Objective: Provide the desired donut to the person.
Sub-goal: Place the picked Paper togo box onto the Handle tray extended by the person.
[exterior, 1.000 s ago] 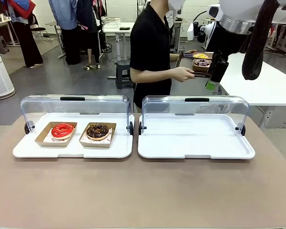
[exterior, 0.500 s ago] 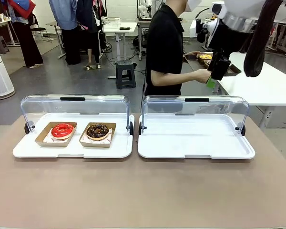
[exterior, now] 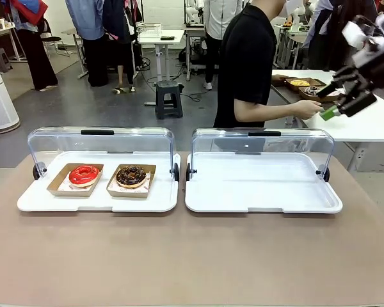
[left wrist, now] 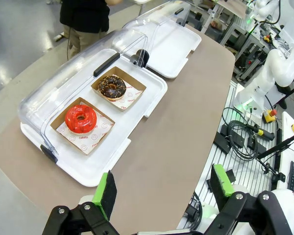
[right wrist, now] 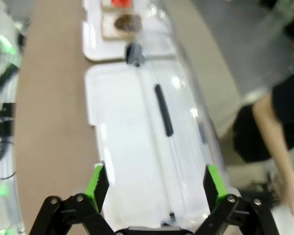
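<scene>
The red-glazed donut (exterior: 84,174) and the chocolate donut (exterior: 131,175) sit side by side in cardboard trays on the left white tray (exterior: 96,199), its clear lid raised. They lie on the left arm's side: the left gripper (left wrist: 160,188) is held back, pointing toward them, jaws spread and empty. The right gripper (exterior: 341,105), also spread and empty, is raised well off to the far right beside the person (exterior: 246,67), who faces a side table, so which donut is wanted cannot be told.

Left donut (exterior: 84,174): glossy red
Right donut (exterior: 131,175): dark chocolate, speckled
Donut boxes (exterior: 74,187): brown cardboard
Trays (exterior: 262,198): white
Tabletop (exterior: 192,256): tan
Person's shirt (exterior: 246,61): black
</scene>
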You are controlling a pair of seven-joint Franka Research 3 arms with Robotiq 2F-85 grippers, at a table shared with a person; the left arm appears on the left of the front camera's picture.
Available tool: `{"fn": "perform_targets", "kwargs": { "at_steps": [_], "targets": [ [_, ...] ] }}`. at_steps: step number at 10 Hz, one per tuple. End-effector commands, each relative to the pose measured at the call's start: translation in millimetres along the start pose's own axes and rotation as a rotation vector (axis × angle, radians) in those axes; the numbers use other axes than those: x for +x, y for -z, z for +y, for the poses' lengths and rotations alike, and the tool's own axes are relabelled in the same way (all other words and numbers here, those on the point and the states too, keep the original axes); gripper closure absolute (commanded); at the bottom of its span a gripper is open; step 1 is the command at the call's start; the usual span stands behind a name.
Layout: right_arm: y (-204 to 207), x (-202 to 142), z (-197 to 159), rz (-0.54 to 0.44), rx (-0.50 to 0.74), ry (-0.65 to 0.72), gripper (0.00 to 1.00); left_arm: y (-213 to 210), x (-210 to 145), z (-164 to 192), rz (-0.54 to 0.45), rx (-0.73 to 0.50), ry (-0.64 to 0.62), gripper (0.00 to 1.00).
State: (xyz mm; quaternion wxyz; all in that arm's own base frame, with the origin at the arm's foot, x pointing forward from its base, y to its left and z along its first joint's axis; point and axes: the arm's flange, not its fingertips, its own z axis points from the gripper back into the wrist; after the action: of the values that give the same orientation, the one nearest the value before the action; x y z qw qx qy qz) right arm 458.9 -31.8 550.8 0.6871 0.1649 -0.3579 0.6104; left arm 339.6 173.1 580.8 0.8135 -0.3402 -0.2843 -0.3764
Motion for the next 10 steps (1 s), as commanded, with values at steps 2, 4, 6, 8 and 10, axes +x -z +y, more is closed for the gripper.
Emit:
{"fn": "perform_targets", "kwargs": {
  "at_steps": [2,4,6,8,10],
  "targets": [
    [-3,-47,-6,-0.273,0.215,-0.011,0.0,0,0,-1,-0.006,-0.004,0.006,0.0],
    [-11,-67,-6,-0.285,0.244,-0.011,0.0,0,0,-1,-0.006,-0.004,0.006,0.0],
    [-15,-85,-4,-0.274,0.222,0.031,0.0,0,0,-1,-0.006,-0.004,0.006,0.0],
    [-26,-99,1,-0.275,0.195,0.064,0.0,0,0,-1,-0.006,-0.004,0.006,0.0],
    [-40,-105,7,-0.279,0.162,0.082,0.0,0,0,-1,-0.006,-0.004,0.006,0.0]
  ]
}}
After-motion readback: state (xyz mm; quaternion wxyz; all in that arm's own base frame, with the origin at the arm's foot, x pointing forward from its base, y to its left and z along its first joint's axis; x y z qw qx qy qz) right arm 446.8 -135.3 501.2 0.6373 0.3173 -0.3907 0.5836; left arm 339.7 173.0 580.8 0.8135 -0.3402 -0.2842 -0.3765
